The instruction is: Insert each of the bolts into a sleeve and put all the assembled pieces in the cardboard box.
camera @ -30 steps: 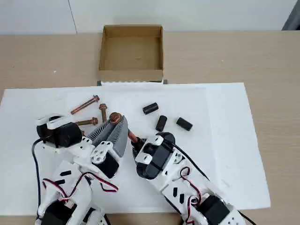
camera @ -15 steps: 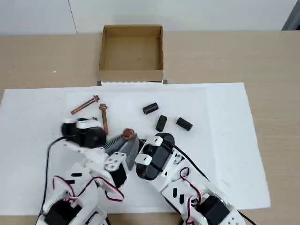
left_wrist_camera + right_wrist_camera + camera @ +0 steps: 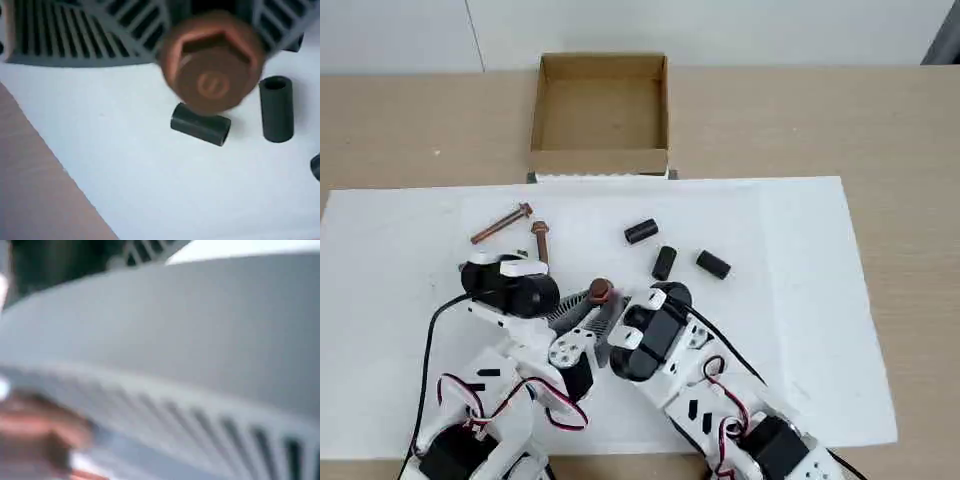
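Observation:
My left gripper [image 3: 593, 300] is shut on a copper bolt [image 3: 600, 291], head up, just in front of my right arm's wrist [image 3: 652, 335]. In the left wrist view the bolt's hex head [image 3: 212, 65] sits between the grey ribbed fingers [image 3: 75, 30]. Beyond it lie two black sleeves [image 3: 200, 124] [image 3: 276, 115]. Three sleeves [image 3: 640, 232] [image 3: 664, 263] [image 3: 713, 264] lie on the white paper. Two loose bolts [image 3: 501, 224] [image 3: 541, 240] lie left of them. The right wrist view shows a grey ribbed finger [image 3: 200, 380] very close and a copper blur [image 3: 40, 425].
The cardboard box [image 3: 548, 110] stands open at the back, just beyond the far edge of the white paper [image 3: 790, 300]. Bare wooden table surrounds the paper. The paper's right half has free room.
My left arm has swung right and back toward the near edge, carrying the bolt from mid-paper up against my right arm. The right arm has hardly moved.

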